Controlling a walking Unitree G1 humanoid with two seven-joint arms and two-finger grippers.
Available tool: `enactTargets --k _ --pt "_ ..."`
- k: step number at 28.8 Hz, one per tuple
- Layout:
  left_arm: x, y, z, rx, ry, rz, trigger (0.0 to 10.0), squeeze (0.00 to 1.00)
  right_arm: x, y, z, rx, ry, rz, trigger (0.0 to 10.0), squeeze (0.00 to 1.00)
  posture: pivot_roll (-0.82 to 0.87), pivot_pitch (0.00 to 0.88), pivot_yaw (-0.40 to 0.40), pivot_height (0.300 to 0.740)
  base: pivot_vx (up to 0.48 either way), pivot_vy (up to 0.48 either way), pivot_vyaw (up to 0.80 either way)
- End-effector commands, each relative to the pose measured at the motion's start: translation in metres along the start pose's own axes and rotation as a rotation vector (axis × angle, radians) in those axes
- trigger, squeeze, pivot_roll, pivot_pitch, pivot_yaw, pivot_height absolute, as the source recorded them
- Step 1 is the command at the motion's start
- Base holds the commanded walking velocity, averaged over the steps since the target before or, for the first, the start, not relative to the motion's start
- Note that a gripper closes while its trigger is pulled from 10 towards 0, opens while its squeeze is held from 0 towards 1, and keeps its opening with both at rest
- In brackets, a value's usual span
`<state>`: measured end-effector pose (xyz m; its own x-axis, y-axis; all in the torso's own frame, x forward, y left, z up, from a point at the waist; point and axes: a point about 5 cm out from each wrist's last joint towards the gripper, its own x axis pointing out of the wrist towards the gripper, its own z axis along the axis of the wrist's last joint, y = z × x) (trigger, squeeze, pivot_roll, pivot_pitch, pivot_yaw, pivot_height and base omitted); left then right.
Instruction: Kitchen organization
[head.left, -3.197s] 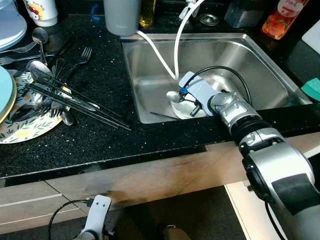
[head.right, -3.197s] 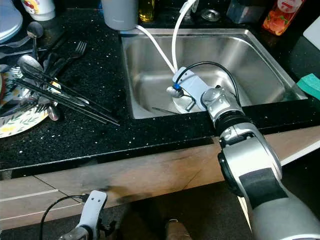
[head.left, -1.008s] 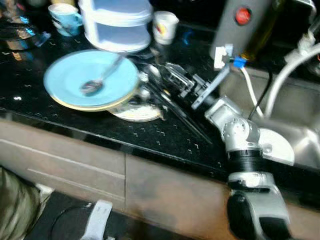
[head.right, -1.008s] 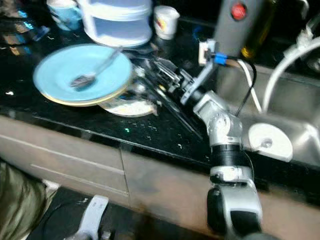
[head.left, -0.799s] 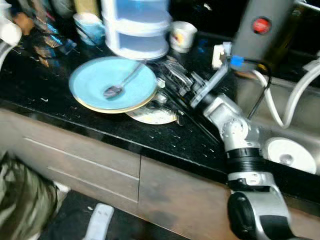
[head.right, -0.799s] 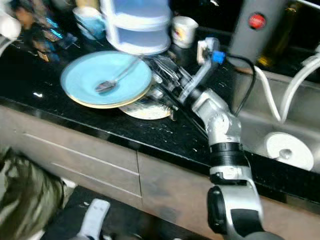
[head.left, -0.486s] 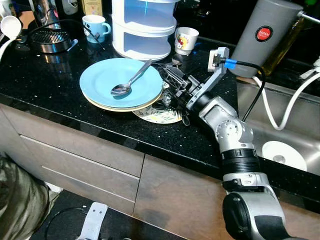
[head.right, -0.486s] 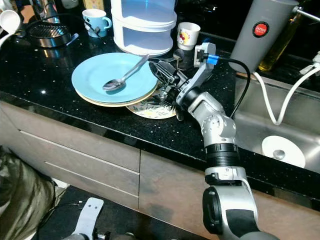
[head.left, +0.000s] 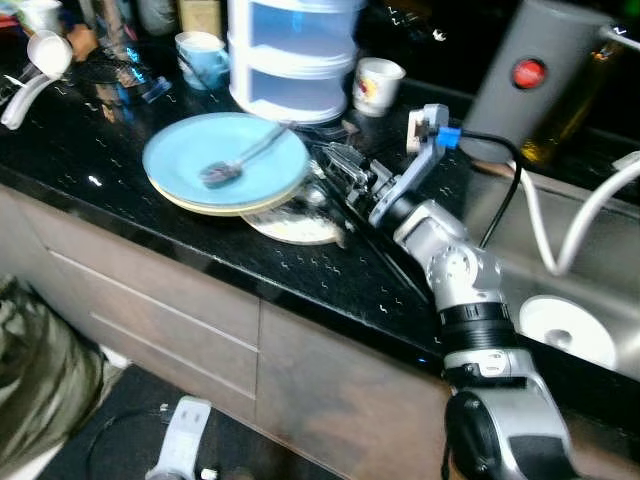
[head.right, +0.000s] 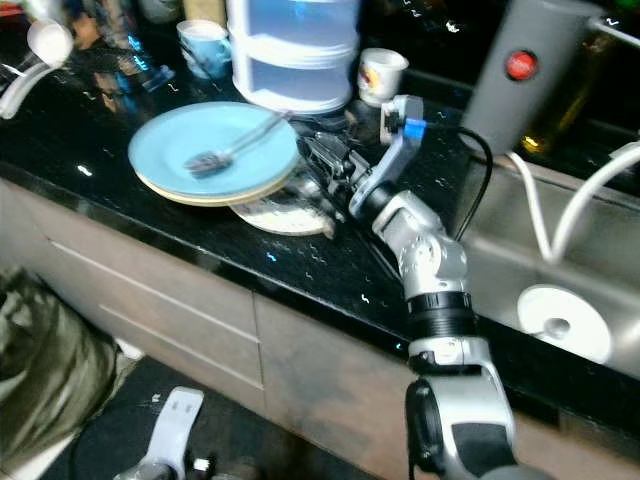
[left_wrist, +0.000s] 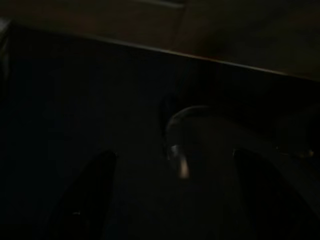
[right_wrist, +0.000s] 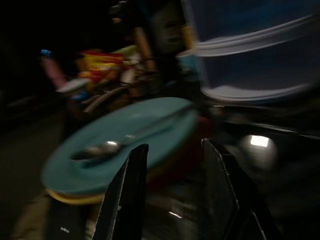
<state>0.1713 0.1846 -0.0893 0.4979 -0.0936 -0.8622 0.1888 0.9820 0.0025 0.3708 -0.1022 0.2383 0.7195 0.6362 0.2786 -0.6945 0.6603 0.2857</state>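
Silver right arm outstretched, gripper (head.left: 345, 168) over cutlery (head.left: 335, 185)

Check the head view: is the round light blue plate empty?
No, a metal spoon lies on the round light blue plate.

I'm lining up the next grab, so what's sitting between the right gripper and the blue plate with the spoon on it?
In the left eye view, a heap of cutlery over a patterned plate lies between the right gripper and the blue plate.
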Motion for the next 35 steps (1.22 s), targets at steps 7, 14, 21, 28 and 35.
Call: enactTargets --k 7,14,21,28,35 --pt "0.001 -0.010 -0.007 0.005 0.031 -0.031 10.0 0.00 0.002 0.009 0.013 -0.187 0.096 0.143 10.0 0.00 0.12 0.053 -0.103 0.740 0.000 0.000 0.00" --pt "0.001 -0.011 -0.009 0.001 0.035 -0.032 10.0 0.00 -0.014 -0.003 0.024 -0.443 0.321 0.207 10.0 0.00 0.12 0.056 -0.107 0.740 0.000 0.000 0.00" --pt "0.001 -0.013 -0.011 0.006 0.040 -0.041 10.0 0.00 -0.033 -0.018 0.022 -0.537 0.541 0.160 10.0 0.00 0.11 0.056 -0.105 0.740 0.000 0.000 0.00" --pt "0.001 -0.014 -0.011 0.013 0.045 -0.044 10.0 0.00 -0.042 -0.019 0.009 -0.470 0.625 0.149 10.0 0.00 0.11 0.045 -0.104 0.740 0.000 0.000 0.00" --pt "0.001 -0.014 -0.012 0.023 0.052 -0.048 10.0 0.00 -0.047 -0.022 0.006 -0.485 0.667 0.121 10.0 0.00 0.10 0.035 -0.100 0.740 0.000 0.000 0.00"
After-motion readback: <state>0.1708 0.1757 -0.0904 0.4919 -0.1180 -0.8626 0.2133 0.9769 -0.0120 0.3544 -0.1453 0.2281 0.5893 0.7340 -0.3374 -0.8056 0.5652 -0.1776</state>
